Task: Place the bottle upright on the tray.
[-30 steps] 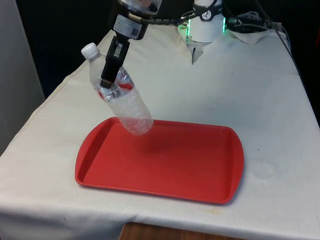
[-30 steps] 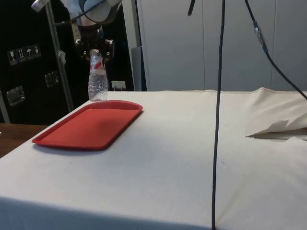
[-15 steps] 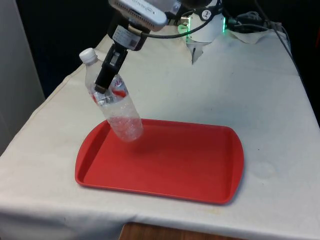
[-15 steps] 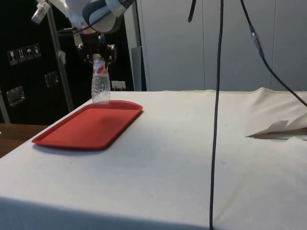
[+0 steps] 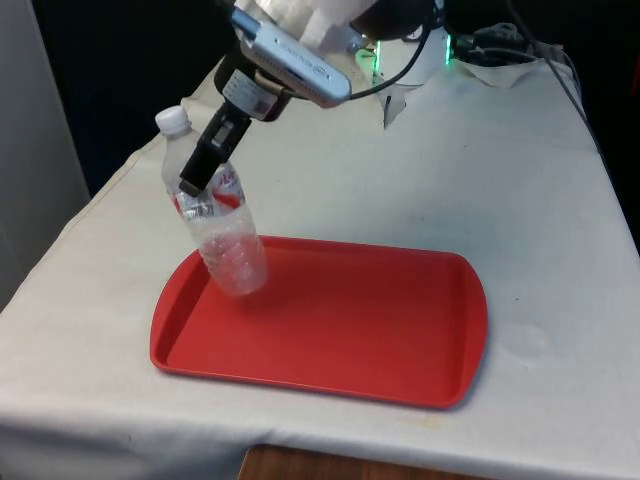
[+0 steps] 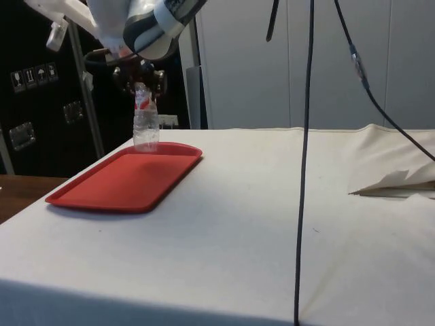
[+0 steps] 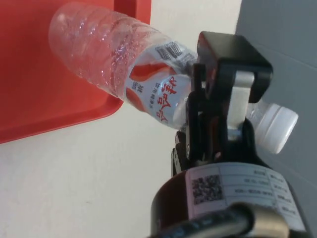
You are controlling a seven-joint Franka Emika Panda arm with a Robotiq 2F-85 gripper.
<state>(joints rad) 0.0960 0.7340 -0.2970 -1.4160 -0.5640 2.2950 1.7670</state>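
Note:
A clear plastic bottle (image 5: 215, 215) with a white cap and a red-and-white label is held by my gripper (image 5: 203, 172), which is shut on its upper part around the label. The bottle leans a little, cap towards the front view's left, and its base is at the far left corner of the red tray (image 5: 400, 330); whether it touches the tray floor I cannot tell. From the side, the bottle (image 6: 145, 125) looks nearly upright under the gripper (image 6: 140, 76), over the tray (image 6: 122, 183). In the wrist view the bottle (image 7: 124, 64) runs between the fingers (image 7: 225, 74) above the tray's corner (image 7: 29, 99).
The white cloth is rumpled into folds (image 6: 394, 180) at the side view's right. A black cable (image 6: 304, 163) hangs down in front of the side camera. The table's edge runs close to the tray at the front view's left and along the near side.
The gripper has moved the bottle down and towards the front view's left. The bottle has turned from a strong lean to a lesser one, and its base has come down to the tray's far left corner.

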